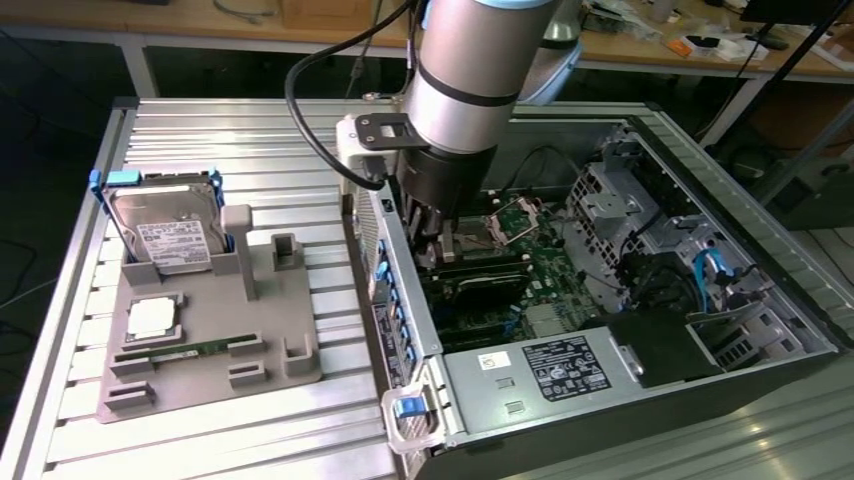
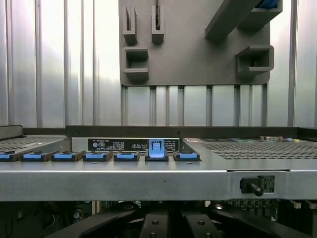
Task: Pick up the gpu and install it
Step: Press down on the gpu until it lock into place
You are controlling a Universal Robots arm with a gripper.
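Claw (image 1: 430, 235) closed, down in PC case (image 1: 747, 300); can't tell if gpu is held.

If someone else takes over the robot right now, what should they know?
The tool is shut and lowered into the open computer case, over the motherboard.
The gpu is probably the dark card just under the tool; I cannot tell whether it is gripped or seated.
The grey holder carries the hard drive and memory stick.
Done, it seems: gpu brought to the case. Left: confirming it is seated.
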